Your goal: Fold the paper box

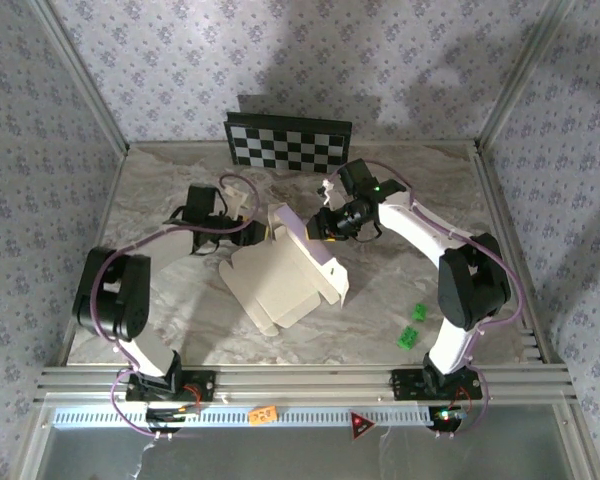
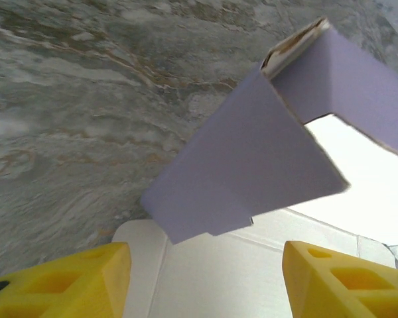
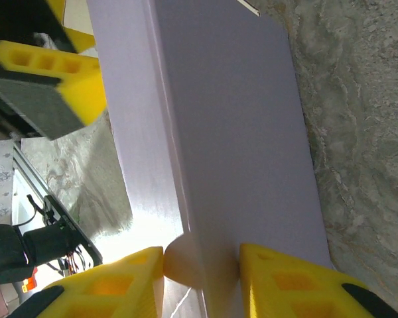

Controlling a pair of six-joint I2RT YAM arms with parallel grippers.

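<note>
My right tool (image 3: 202,265) is pinching the box (image 3: 232,119). In the right wrist view its two yellow fingers (image 3: 119,285) are pressing from both sides on a folded lavender wall, and a bit of cream card is showing between them. In the top view this tool (image 1: 315,225) is sitting at the far edge of the box (image 1: 285,280), near the middle of the counter (image 1: 400,290).

My left tool (image 2: 205,278) is standing spread. In its wrist view the fingers are wide apart at the bottom corners, and a cream panel of the box (image 2: 252,159) is lying between them. I cannot tell whether they are touching it. A lavender flap is rising tilted above that panel, over the marble counter (image 2: 86,99). From above, the left tool (image 1: 255,232) is moving just beside the far left corner of the box, facing the right tool.

The box is lying half folded with its cream face mostly up. A checkerboard (image 1: 288,141) is leaning at the far wall, and small green pieces (image 1: 412,328) are lying near the right arm, well apart from the box.
</note>
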